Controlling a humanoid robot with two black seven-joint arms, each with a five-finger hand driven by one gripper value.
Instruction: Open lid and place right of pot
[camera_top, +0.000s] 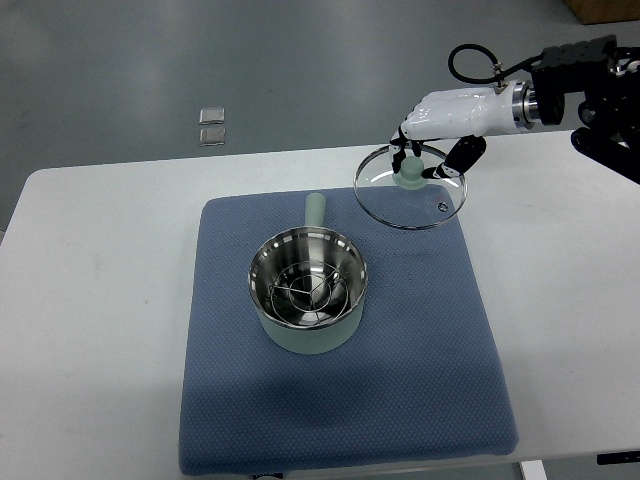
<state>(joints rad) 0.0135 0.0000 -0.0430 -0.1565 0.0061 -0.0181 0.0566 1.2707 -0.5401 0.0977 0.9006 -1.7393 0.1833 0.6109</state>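
Note:
A pale green pot with a steel inside and a wire rack in it stands uncovered on the blue mat, its handle pointing away from me. The glass lid with a pale green knob is up and to the right of the pot, over the mat's far right corner. My right hand, white with dark fingertips, comes in from the right edge and is shut on the lid's knob. The lid hangs clear above the mat. The left arm is out of sight.
The white table carries the mat. Bare tabletop lies right of the mat. Two small shiny squares sit on the grey floor beyond the table's far edge. The right arm's dark cables and joints fill the upper right corner.

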